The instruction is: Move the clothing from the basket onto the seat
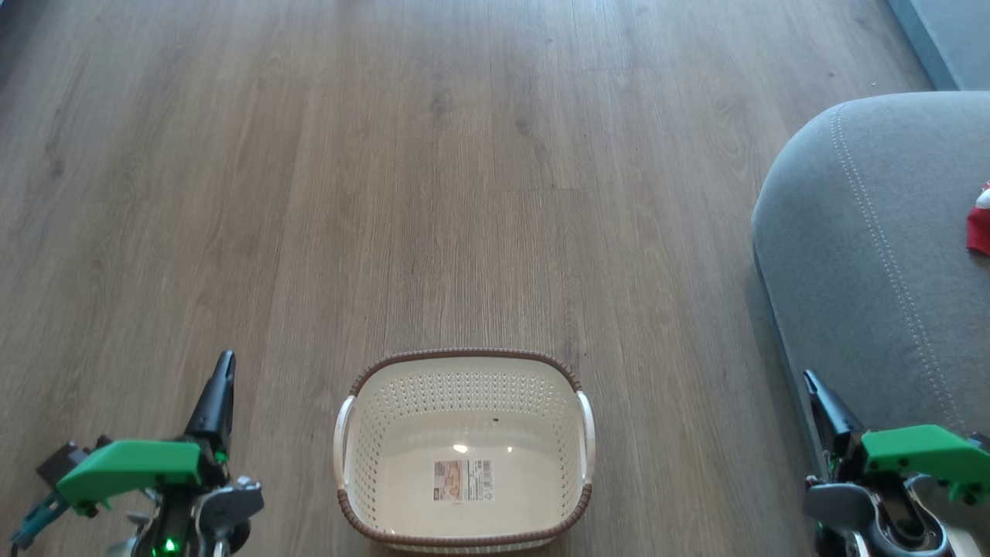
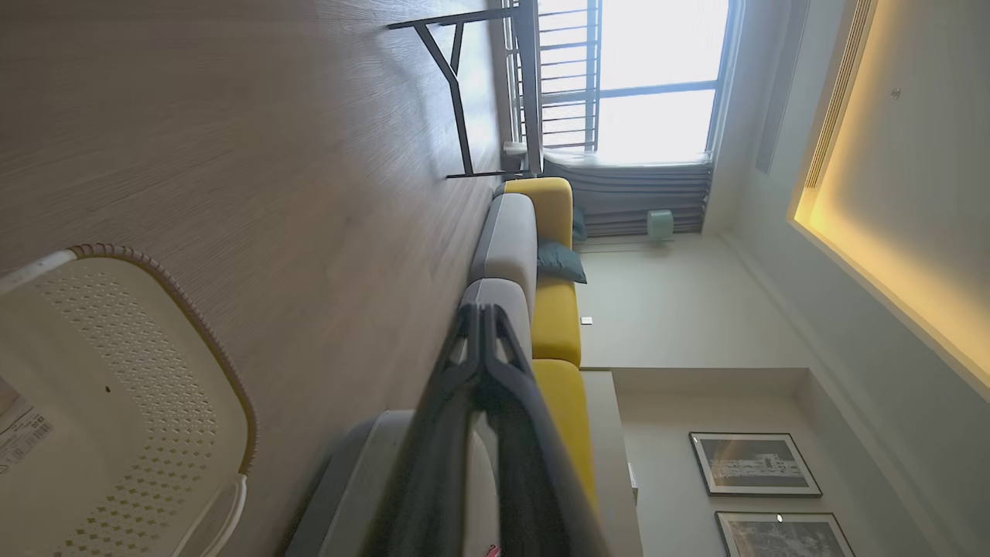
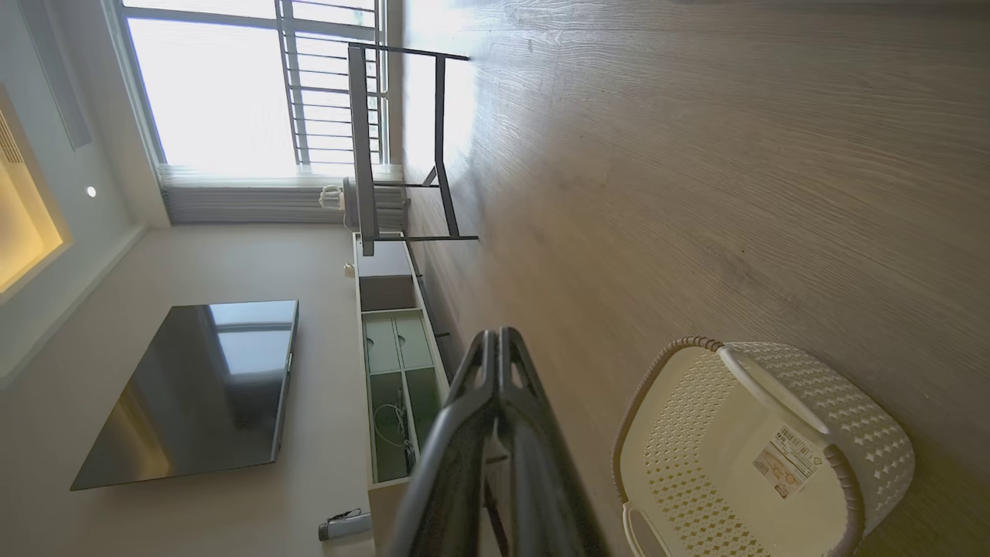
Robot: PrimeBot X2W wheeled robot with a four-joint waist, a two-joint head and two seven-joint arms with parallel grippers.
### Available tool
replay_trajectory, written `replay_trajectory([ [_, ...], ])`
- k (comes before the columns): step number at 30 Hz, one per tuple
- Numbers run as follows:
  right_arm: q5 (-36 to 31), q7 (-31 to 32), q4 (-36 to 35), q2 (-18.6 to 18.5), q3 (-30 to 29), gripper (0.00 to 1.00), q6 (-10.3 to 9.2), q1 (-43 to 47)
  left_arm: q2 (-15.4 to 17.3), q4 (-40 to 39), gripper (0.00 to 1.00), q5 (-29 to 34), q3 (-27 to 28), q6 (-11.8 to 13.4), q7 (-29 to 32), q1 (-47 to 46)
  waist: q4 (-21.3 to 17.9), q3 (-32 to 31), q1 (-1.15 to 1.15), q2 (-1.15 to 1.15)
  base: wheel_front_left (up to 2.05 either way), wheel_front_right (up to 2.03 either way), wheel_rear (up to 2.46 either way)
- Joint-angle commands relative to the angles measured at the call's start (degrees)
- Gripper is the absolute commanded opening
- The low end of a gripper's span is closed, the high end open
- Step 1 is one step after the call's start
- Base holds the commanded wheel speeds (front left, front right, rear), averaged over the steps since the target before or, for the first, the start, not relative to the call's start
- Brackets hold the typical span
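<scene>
Left claw (image 1: 224, 363) and right claw (image 1: 810, 381), nearest, are both closed on nothing. The basket (image 1: 464, 357) stands between them. Red clothing (image 1: 981, 229) lies on the seat (image 1: 866, 255) at right.

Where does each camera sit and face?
Head view: on the head, facing down at the cream-white perforated plastic basket and grey fabric seat; left gripper, right gripper at bottom corners.
Left wrist view: sideways, along its own fingers toward a yellow sofa backrest.
Right wrist view: sideways, along its own fingers toward a black wall television.
Shared: all show the basket; wrist views, the bright window.
</scene>
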Motion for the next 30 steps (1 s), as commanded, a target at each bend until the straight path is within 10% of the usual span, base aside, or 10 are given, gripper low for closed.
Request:
replay_trajectory([
  [1,1.52,0.56,-2.54,-0.13,0.72,0.00,0.38,-3.43,0.27,-2.12,0.00,-1.47,1.96,-0.33,0.49,-3.40,-0.01,0.00,0.00,0.00,0.00,0.00,0.00],
  [30,4.75,1.50,-2.94,0.01,0.20,0.00,0.40,-3.56,0.28,-2.27,0.00,-5.10,2.31,-0.42,1.42,-3.84,-0.04,0.02,0.00,0.00,0.00,0.00,0.00],
])
